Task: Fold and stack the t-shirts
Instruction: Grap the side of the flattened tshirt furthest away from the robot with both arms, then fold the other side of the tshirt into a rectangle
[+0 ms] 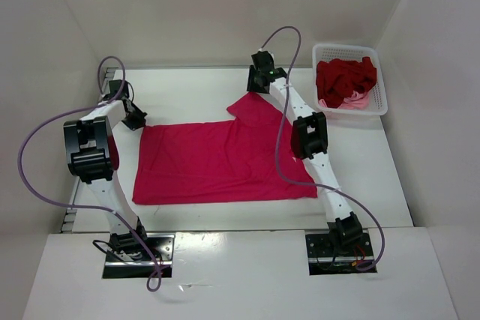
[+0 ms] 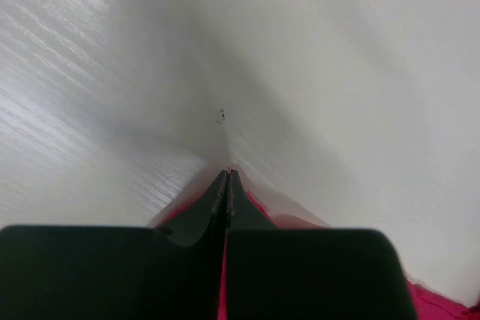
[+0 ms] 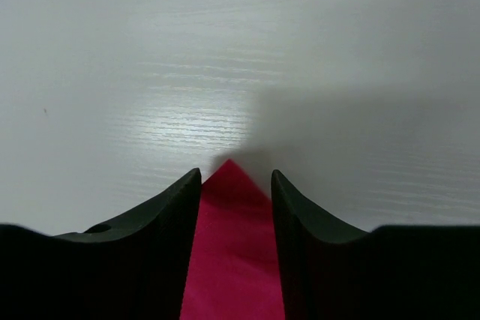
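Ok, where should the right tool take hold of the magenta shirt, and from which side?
Take the pointed sleeve corner at the far right of the magenta shirt. The shirt lies flat, so only an edge point offers a bite, and that tip sits between the fingers of the open right tool. Come in from the back, over the bare table. The left tool is shut on the far left corner.

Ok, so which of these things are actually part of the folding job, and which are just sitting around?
Part of the job: magenta t-shirt, spread flat; dark red t-shirt and pink t-shirt, bunched together.
Just there: white mesh basket holding those two; table.
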